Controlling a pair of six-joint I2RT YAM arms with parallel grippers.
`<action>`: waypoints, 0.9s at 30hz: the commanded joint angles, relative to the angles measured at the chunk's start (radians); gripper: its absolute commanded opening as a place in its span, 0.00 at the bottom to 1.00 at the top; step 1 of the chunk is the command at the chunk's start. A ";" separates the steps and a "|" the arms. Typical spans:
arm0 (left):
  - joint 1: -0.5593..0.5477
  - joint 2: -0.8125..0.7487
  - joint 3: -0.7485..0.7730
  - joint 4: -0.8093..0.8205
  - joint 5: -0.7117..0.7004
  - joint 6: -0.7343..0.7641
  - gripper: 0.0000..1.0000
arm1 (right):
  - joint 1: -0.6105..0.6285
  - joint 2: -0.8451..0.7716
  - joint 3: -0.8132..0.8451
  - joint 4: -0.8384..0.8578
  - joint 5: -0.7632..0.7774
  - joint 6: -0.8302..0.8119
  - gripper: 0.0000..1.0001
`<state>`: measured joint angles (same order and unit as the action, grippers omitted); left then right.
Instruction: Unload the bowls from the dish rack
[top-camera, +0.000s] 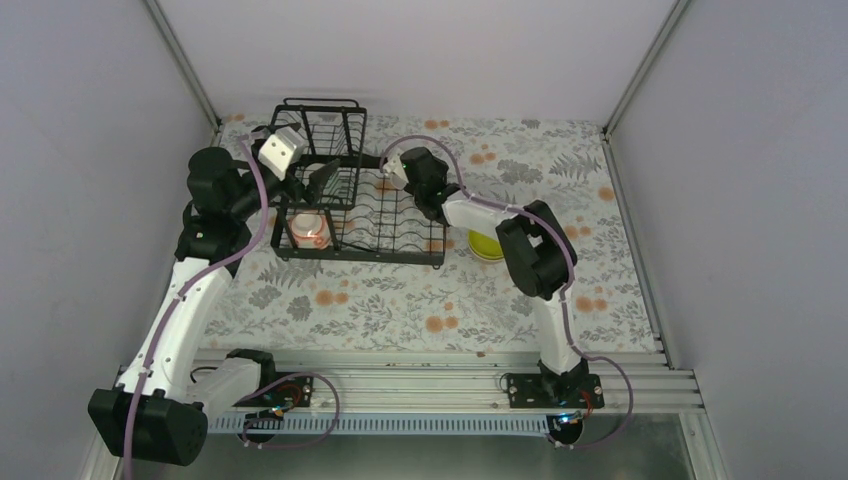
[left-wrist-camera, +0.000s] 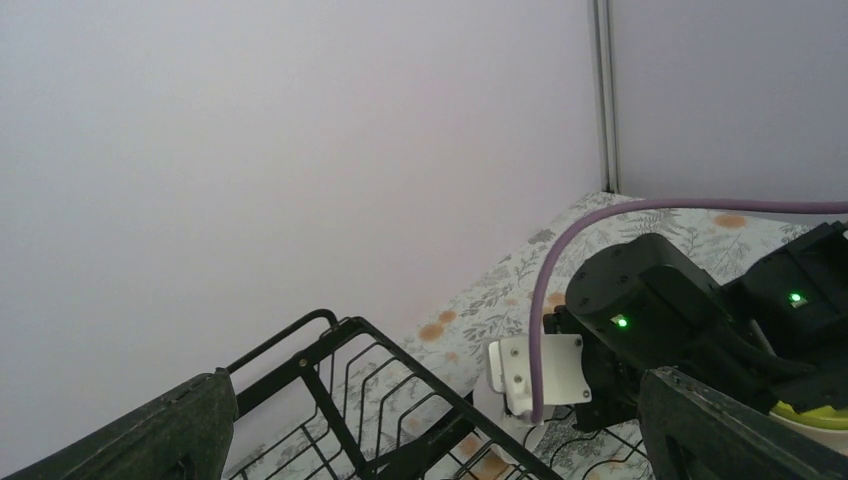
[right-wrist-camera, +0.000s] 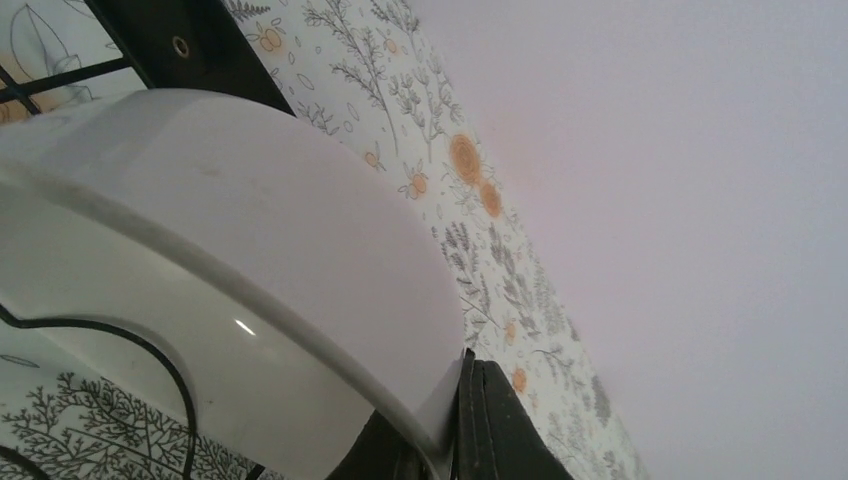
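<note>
- The right gripper (right-wrist-camera: 452, 432) pinches the white bowl (right-wrist-camera: 230, 250) by its rim inside the dish rack (top-camera: 360, 215) — best to lift it straight up, clear of the wires.
- The left gripper (left-wrist-camera: 437, 410) hovers with its jaws spread, the patterned bowl (top-camera: 308, 230) near-left in the rack.
- The green bowl (top-camera: 487, 247) sits just right of the rack.

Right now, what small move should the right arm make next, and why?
Probably lift straight up. The right gripper seems pinched on the rim of the plain white ceramic bowl, which sits among the wires of the black wire dish rack; raising it should clear them before any sideways carry.
</note>
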<state>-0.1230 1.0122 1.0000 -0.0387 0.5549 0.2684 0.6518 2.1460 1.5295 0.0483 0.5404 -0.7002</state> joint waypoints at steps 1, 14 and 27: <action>0.008 -0.006 0.001 0.024 0.025 -0.018 1.00 | 0.032 -0.117 -0.038 0.296 0.142 -0.106 0.04; 0.014 -0.002 0.005 0.023 0.030 -0.021 1.00 | 0.085 -0.027 -0.257 1.268 0.274 -0.692 0.04; 0.014 0.014 0.015 0.018 0.033 -0.017 1.00 | 0.056 -0.213 -0.161 0.568 0.291 -0.216 0.04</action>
<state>-0.1139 1.0260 1.0000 -0.0383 0.5625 0.2501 0.7300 2.0808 1.2697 1.0016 0.8139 -1.2465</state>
